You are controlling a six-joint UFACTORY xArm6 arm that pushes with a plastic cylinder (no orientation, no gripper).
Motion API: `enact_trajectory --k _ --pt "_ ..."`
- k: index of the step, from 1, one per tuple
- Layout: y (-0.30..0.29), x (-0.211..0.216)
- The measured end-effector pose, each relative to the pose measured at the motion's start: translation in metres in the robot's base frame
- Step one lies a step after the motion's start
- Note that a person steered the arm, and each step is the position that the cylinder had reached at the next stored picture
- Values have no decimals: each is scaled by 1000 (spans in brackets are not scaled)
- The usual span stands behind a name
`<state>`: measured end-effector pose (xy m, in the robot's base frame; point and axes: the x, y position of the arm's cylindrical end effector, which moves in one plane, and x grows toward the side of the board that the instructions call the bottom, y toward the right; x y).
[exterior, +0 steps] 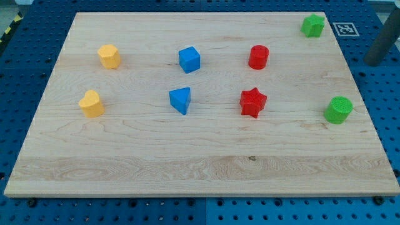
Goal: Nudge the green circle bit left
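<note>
The green circle is a short cylinder near the right edge of the wooden board, at mid-height. My rod comes in at the view's upper right, and my tip is just off the board's right edge. It is above and to the right of the green circle and well apart from it, touching no block.
A green star-like block sits at the top right corner. A red cylinder and a red star lie left of the green circle. A blue cube, a blue triangle and two yellow blocks lie further left.
</note>
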<state>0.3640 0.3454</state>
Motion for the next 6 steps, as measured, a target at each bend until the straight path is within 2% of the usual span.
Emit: enact_trajectory --k 2,3,4,5,6 --pt "0 151" --pt "-25 186" --pt "-65 154" --pt "-87 85" --pt "-78 88"
